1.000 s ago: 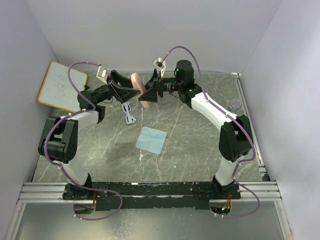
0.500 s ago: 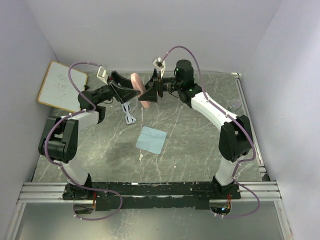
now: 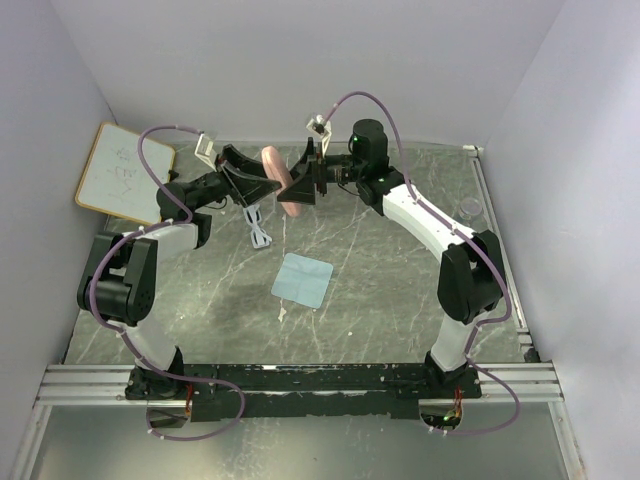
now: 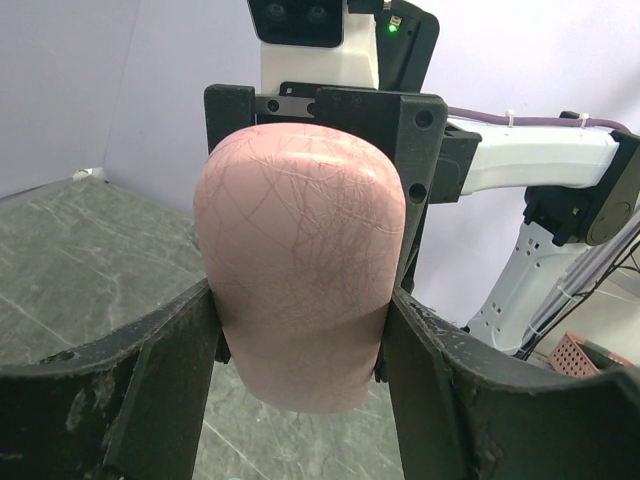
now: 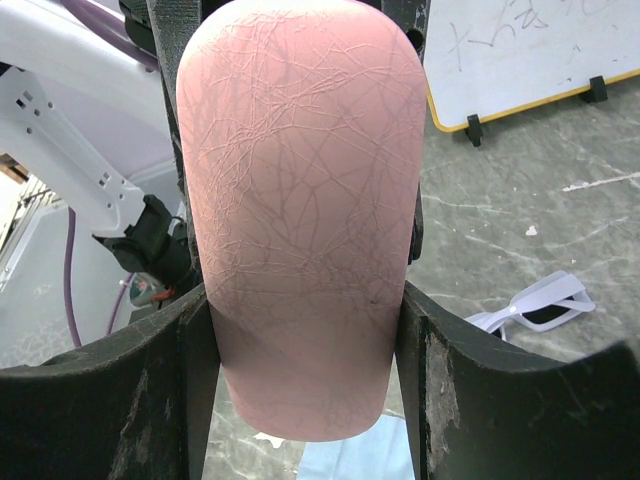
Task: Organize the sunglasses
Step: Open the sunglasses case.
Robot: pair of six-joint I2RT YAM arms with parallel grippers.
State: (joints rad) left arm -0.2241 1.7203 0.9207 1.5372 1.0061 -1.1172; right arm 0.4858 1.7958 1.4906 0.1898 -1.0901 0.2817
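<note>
The pink case (image 3: 285, 185) is held off the table at the back middle, gripped from both sides. My left gripper (image 3: 268, 178) is shut on its left end and my right gripper (image 3: 304, 180) is shut on its right end. In the left wrist view the case (image 4: 300, 260) fills the space between my fingers (image 4: 180, 370). The right wrist view shows the case (image 5: 300, 200) the same way. The sunglasses (image 3: 259, 225), pale with slim arms, lie on the table below the left gripper and show in the right wrist view (image 5: 535, 310). The pale blue cloth (image 3: 302, 279) lies flat nearer the front.
A whiteboard (image 3: 124, 172) leans at the back left wall and shows in the right wrist view (image 5: 520, 50). A small clear round object (image 3: 470, 208) sits near the right wall. A metal rail (image 3: 300, 380) runs along the near edge.
</note>
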